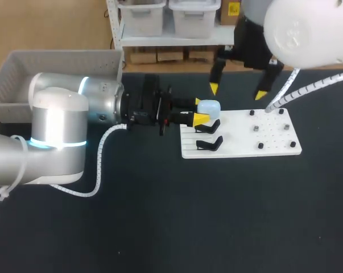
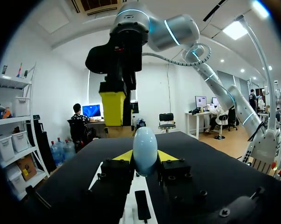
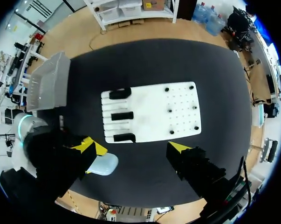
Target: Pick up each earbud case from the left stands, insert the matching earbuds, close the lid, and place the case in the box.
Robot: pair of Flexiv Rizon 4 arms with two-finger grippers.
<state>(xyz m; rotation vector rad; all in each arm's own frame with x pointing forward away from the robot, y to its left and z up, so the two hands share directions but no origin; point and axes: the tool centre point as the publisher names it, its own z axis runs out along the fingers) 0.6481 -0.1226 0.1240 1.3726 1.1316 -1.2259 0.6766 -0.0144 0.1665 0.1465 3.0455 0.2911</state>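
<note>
your left end effector (image 1: 199, 111) pinches the pale blue case (image 1: 210, 106) over the white board's (image 1: 273, 145) stand side; right end effector (image 1: 238, 91) spread, high over the board.

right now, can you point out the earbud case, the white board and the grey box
earbud case (image 1: 208, 106), head view, on the middle of its pale blue shell
white board (image 1: 234, 142), head view, on a bare patch between the black stands and the pegs
grey box (image 1: 63, 61), head view, on its far wall
</note>
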